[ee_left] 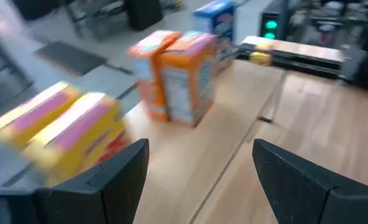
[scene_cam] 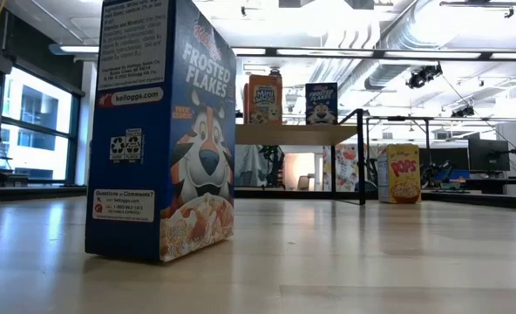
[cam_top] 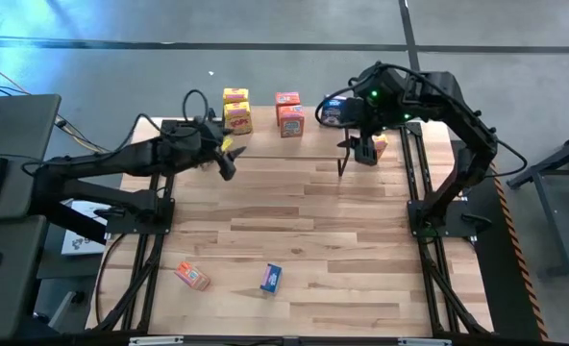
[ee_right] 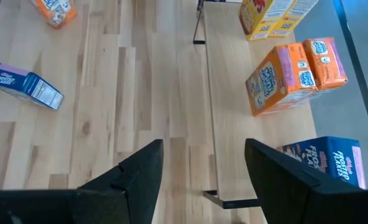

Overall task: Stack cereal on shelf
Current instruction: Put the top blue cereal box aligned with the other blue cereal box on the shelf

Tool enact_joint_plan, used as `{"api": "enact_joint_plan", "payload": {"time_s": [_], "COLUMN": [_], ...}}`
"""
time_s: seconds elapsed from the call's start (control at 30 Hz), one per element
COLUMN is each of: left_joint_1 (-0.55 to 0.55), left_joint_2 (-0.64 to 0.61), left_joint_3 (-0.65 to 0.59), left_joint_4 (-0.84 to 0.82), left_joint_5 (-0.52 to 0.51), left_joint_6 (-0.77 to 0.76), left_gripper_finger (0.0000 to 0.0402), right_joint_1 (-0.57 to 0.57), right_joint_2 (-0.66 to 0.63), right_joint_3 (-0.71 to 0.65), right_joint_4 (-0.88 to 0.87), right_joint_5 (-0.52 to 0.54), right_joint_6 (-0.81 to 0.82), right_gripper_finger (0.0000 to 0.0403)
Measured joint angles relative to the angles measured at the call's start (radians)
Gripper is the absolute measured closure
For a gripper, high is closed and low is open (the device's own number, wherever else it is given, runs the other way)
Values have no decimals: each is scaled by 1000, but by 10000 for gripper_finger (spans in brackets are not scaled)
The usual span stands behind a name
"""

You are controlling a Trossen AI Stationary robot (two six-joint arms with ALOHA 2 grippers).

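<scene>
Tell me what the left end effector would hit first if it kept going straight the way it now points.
Probably the pair of orange-red cereal boxes on the shelf: they stand ahead of the open left end effector, slightly off-centre. The yellow boxes lie off to one side. Depth is blurred, so it might pass beside them.

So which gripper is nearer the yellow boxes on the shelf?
Left. The left gripper hovers just beside the yellow boxes; the right gripper sits at the shelf's far end.
</scene>
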State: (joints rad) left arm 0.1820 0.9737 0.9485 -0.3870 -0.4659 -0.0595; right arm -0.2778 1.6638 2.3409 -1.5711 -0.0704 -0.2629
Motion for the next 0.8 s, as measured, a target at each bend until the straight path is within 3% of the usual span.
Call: {"api": "enact_joint_plan", "payload": {"time_s": [0.37, 0.57, 0.8], "left_joint_1": [14, 111, 249], "left_joint_2": [-150, -148, -138], "left_joint_3": [0, 0, 0], "left_joint_4": [-339, -544, -631], "left_joint_5": [-243, -248, -133], "left_joint_6": [-195, -300, -357], "left_gripper_finger": [123, 123, 123], "right_joint_1": [20, 19, 19], "right_joint_2": [0, 0, 0], "right_joint_3": [0, 0, 0], "right_joint_4": [0, 0, 0], "right_joint_5": [8, 65, 86], "right_joint_6": [31, 55, 64], "right_gripper_finger": [185, 185, 185]}}
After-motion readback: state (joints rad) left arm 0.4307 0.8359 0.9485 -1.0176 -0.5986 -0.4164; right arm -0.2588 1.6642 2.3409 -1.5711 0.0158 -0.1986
